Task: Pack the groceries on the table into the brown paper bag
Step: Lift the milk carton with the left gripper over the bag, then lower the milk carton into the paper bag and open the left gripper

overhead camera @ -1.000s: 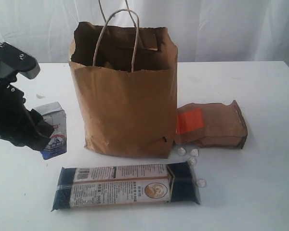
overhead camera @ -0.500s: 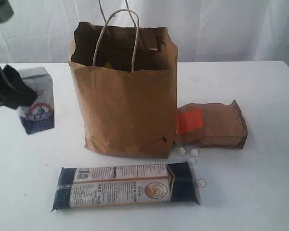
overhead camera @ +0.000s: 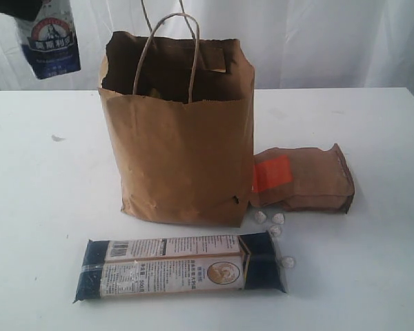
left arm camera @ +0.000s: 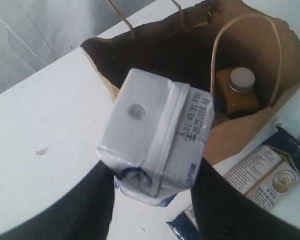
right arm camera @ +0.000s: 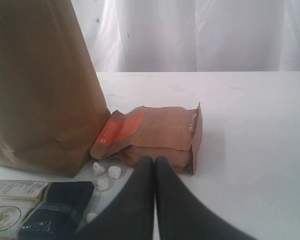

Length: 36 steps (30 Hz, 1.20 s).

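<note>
A second ago the small blue-white carton (overhead camera: 52, 38) was already off the table (overhead camera: 372, 124) in the left gripper's hold, beside the brown paper bag (overhead camera: 183, 158). Now the left gripper (left arm camera: 152, 182) has carried it further up, and it hangs higher than the bag's rim. The gripper is closed on the carton's 2 sides, about half open, with the carton's base pointing away from it. The bag's open mouth lies ahead of and below the gripper, not yet directly beneath the carton. I judge that the lift is done, and that a carry across and a lowering into the bag remain.

The right gripper (right arm camera: 154, 162) is closed on nothing, its 2 fingers pressed together low over the table. The brown orange-labelled pouch (overhead camera: 303, 179) lies just ahead of its tips.

Count:
- 1 bag.
- 1 carton, in the left gripper's hold.
- 1 amber jar (left arm camera: 238, 92) visible inside the bag.
- 1 long dark-blue noodle pack (overhead camera: 183, 267), still on the table.
- 1 pouch, still on the table.
- 4 wrapped candies (overhead camera: 278, 218), still on the table, between pouch and noodle pack.
</note>
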Each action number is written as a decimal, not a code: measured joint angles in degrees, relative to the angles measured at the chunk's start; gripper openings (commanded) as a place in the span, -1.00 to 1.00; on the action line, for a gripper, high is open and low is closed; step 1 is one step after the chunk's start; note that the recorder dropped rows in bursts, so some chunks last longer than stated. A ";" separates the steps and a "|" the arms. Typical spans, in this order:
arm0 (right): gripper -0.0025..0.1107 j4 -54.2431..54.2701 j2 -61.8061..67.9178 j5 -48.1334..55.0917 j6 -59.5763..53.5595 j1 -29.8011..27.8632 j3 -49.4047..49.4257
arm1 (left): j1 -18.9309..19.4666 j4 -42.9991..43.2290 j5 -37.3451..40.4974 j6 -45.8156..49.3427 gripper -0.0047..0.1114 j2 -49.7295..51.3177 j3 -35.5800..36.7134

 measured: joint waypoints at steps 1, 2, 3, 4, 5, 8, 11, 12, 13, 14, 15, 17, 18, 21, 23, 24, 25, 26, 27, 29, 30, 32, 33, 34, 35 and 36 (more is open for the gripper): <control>-0.96 0.00 0.00 0.00 0.00 0.00 0.00 | 0.00 0.00 0.03 0.00 -0.92 0.94 -1.02; -0.96 0.00 0.00 0.00 0.00 0.00 0.00 | 0.00 0.00 0.12 0.00 -0.92 1.93 -2.09; -0.96 0.00 0.00 0.00 0.00 0.00 0.00 | 0.00 0.00 0.12 0.00 -0.92 2.95 -3.11; -0.96 0.00 0.00 0.00 0.00 0.00 0.00 | 0.00 0.00 0.16 0.00 -0.92 3.98 -4.11; -0.96 0.00 0.00 0.00 0.00 0.00 0.00 | 0.00 0.00 0.16 0.00 -0.92 4.80 -4.88; -0.96 0.00 0.00 0.00 0.00 0.00 0.00 | 0.00 0.00 0.16 0.00 -0.92 7.76 -7.82; -0.96 0.00 0.00 0.00 0.00 0.00 0.00 | 0.00 0.00 0.16 0.00 -0.92 10.50 -10.37; -0.96 0.00 0.00 0.00 0.00 0.00 0.00 | 0.00 0.00 0.01 0.00 -0.92 11.41 -11.12; -0.96 0.00 0.00 0.00 0.00 0.00 0.00 | 0.00 -0.13 -0.26 0.00 -0.92 12.12 -11.77; -0.96 0.00 0.00 0.00 0.00 0.00 0.00 | 0.00 -0.23 -0.68 0.00 -0.92 13.17 -12.28; -0.96 0.00 0.00 0.00 0.00 0.00 0.00 | 0.00 -0.36 -1.01 0.00 -0.92 13.87 -12.61; -0.96 0.00 0.00 0.00 0.00 0.00 0.00 | 0.00 -1.07 -2.07 0.00 -0.92 15.58 -13.11; -0.96 0.00 0.00 0.00 0.00 0.00 0.00 | 0.00 -1.34 -2.64 0.00 -0.92 16.25 -13.23; -0.96 0.00 0.00 0.00 0.00 0.00 0.00 | 0.00 -1.92 -4.33 0.00 -0.92 18.47 -13.23; -0.96 0.00 0.00 0.00 0.00 0.00 0.00 | 0.00 -2.67 -5.42 0.00 -0.92 19.90 -13.23; -0.96 0.00 0.00 0.00 0.00 0.00 0.00 | 0.00 -3.07 -5.76 0.00 -0.92 20.55 -13.23; -0.96 0.00 0.00 0.00 0.00 0.00 0.00 | 0.00 -3.55 -6.23 0.00 -0.92 21.15 -13.23; -0.96 0.00 0.00 0.00 0.00 0.00 0.00 | 0.00 -4.02 -6.68 0.00 -0.92 21.77 -13.23; -0.96 0.00 0.00 0.00 0.00 0.00 0.00 | 0.00 -4.29 -7.22 0.00 -0.92 22.24 -13.23; -0.96 0.00 0.00 0.00 0.00 0.00 0.00 | 0.00 -4.88 -8.09 0.00 -0.92 23.42 -13.23; -0.96 0.00 0.00 0.00 0.00 0.00 0.00 | 0.00 -4.98 -8.41 0.00 -0.92 23.89 -13.23; -0.96 0.00 0.00 0.00 0.00 0.00 0.00 | 0.00 -5.52 -9.07 0.00 -0.92 24.90 -13.23; -0.96 0.00 0.00 0.00 0.00 0.00 0.00 | 0.00 -5.77 -9.14 0.00 -0.92 25.51 -13.23; -0.96 0.00 0.00 0.00 0.00 0.00 0.00 | 0.00 -6.13 -9.28 0.00 -0.92 26.01 -13.23; -0.96 0.00 0.00 0.00 0.00 0.00 0.00 | 0.00 -6.59 -9.28 0.17 -0.92 26.58 -13.23; -0.96 0.00 0.00 0.00 0.00 0.00 0.00 | 0.00 -7.31 -9.28 0.64 -0.92 27.10 -13.23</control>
